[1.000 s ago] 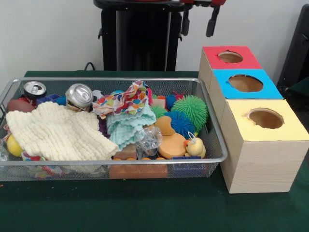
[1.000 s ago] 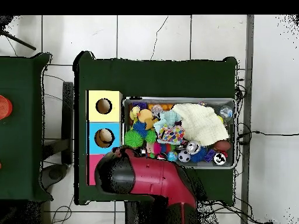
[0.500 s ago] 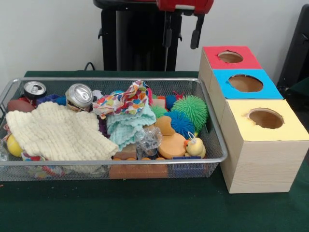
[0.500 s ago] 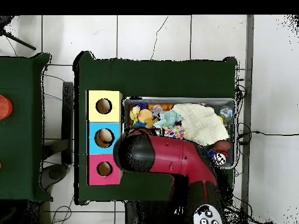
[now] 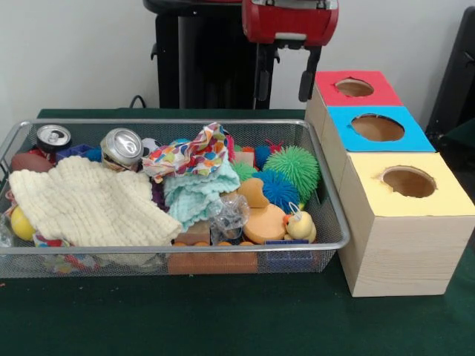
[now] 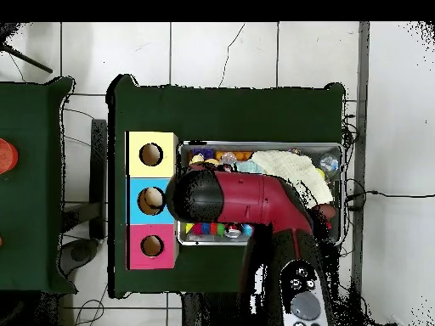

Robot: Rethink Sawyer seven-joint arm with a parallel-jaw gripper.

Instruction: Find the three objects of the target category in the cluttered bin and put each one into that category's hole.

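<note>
A bin [image 5: 326,215] of thin shiny wire mesh is seen on a desk [image 5: 223,319] covered in matt dark green cloth. Two cans [image 5: 122,146] of bright, glossy metal are shown, beside a cream knitted cloth [image 5: 89,200] with a rough ribbed surface. A crumpled clear plastic wrapper [image 5: 226,213] appears glossy. The spiky balls [image 5: 293,167] look soft and rubbery. The boxes [image 5: 393,252] are finished in pale wood grain, with matt coloured tops.

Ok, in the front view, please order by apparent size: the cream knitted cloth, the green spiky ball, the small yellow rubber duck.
1. Cream knitted cloth, clearly largest.
2. Green spiky ball.
3. Small yellow rubber duck, smallest even though it sits nearer the camera.
</note>
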